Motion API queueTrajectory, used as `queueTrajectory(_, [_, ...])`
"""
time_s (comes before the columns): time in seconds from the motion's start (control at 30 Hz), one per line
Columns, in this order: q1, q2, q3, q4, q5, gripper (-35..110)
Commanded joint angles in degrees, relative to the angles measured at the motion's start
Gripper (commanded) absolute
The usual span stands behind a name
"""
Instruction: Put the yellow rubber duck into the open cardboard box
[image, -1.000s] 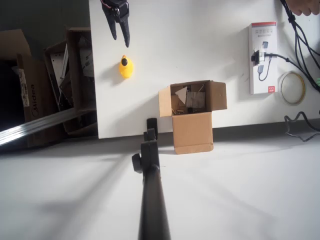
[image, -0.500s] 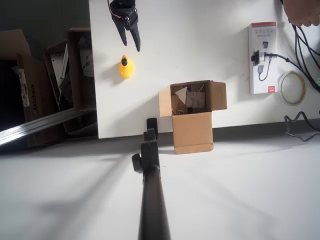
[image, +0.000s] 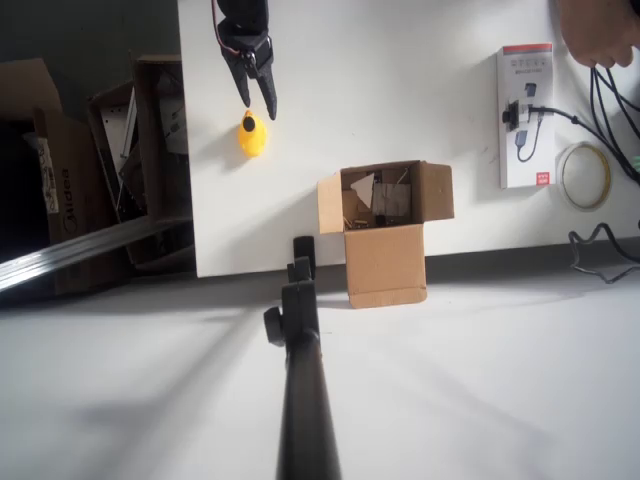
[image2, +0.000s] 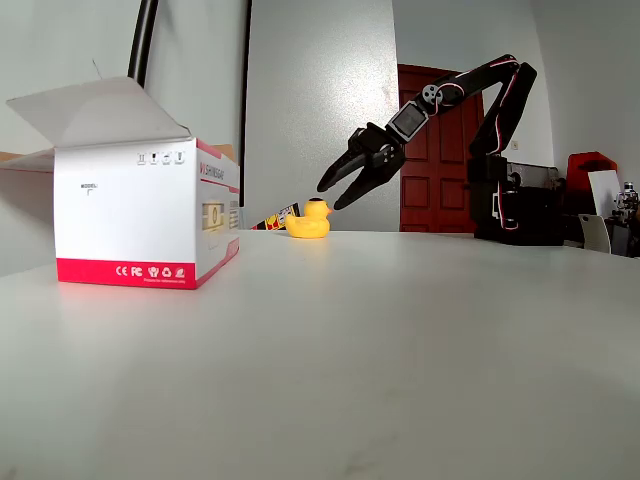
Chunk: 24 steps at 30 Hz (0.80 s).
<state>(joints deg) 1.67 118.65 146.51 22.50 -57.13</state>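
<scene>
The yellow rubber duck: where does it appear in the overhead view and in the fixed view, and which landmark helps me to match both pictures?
Overhead view: the yellow rubber duck lies upper left on the white table, just below the claw.
Fixed view: the duck sits at mid-height, left of centre, at the table's far edge.
Shared landmark: the open black claw, tips beside the duck.

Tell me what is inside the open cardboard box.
The overhead view shows papery scraps and small brownish bits inside the open cardboard box. Its bottom is covered by that clutter. No duck inside.
</scene>
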Motion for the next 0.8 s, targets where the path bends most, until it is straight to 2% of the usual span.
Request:
queueTrajectory(0.0, [1.14, -1.93, -2.46, -1.58, 0.35, 30])
queueTrajectory(0.77, [3.78, -12.04, -7.82, -6.15, -0.35, 29])
